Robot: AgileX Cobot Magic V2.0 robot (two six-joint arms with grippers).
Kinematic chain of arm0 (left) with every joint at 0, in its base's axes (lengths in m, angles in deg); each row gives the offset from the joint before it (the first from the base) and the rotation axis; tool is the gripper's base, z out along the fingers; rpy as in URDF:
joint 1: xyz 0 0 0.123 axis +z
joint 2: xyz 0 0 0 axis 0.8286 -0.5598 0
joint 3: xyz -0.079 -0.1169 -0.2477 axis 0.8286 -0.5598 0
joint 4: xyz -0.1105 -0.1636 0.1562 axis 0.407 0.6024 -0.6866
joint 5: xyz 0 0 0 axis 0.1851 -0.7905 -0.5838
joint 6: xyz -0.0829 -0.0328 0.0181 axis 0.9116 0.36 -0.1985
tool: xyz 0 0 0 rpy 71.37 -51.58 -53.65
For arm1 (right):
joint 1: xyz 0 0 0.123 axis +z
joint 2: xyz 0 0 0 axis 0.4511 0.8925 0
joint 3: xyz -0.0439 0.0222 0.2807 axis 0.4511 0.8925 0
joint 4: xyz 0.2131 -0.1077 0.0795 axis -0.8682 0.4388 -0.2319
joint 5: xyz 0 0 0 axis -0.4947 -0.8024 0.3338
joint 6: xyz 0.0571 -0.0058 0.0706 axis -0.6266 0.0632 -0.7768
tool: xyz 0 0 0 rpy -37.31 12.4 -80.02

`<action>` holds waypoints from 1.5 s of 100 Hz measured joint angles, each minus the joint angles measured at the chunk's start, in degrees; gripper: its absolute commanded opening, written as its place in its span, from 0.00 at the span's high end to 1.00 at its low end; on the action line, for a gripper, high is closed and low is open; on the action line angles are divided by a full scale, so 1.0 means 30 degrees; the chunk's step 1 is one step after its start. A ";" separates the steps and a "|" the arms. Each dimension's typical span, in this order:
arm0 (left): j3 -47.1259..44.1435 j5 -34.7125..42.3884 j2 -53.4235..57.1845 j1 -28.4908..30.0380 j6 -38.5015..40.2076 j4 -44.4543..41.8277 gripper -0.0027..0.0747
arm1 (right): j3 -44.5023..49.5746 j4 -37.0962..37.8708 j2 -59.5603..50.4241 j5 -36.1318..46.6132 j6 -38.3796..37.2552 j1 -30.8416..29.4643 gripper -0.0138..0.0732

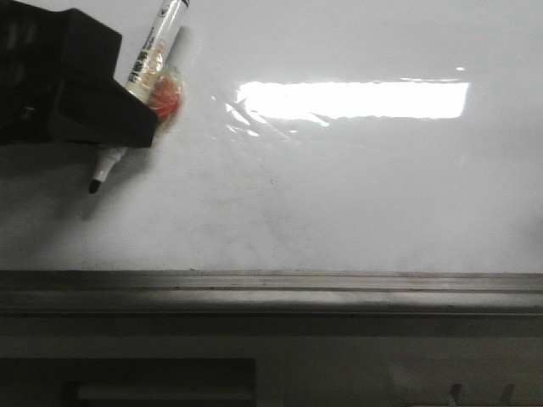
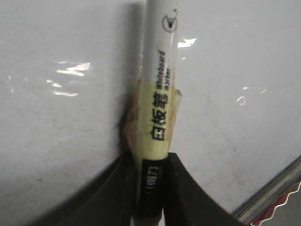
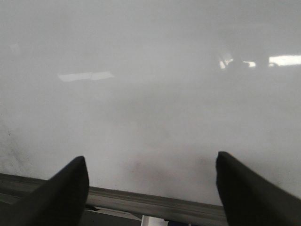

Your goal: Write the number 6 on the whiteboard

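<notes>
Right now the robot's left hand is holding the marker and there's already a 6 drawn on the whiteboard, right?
Not quite. The left gripper does hold the marker, but no 6 is drawn yet. The front view shows the whiteboard bare apart from faint smudges and a light reflection, with the marker's black tip over its left side.

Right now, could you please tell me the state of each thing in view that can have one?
Glossy white whiteboard: faintly smudged grey, no number 6 drawn yet.
White whiteboard marker with black tip: uncapped, tilted, tip pointing down at the board; contact cannot be told.
Left gripper: shut on the marker.
Right gripper: open, holding nothing, facing the board.
Grey metal tray edge: bare.
</notes>
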 measured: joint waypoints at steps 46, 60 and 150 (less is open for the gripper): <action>0.2497 -0.8678 0.2344 -0.0747 -0.0865 -0.7758 0.99 | -0.3308 -0.9541 0.4847 -0.5244 0.9374 0.0000 0.26; 0.2887 -0.8904 0.2055 -0.2272 -0.0868 -0.9222 0.99 | -0.4907 -1.1987 0.7829 -0.7535 1.1470 0.0000 0.26; 0.4918 -0.8311 -0.0805 -0.3286 -0.0902 -1.0077 0.99 | -0.9760 -1.2216 1.5845 -0.9884 1.3049 0.4736 0.93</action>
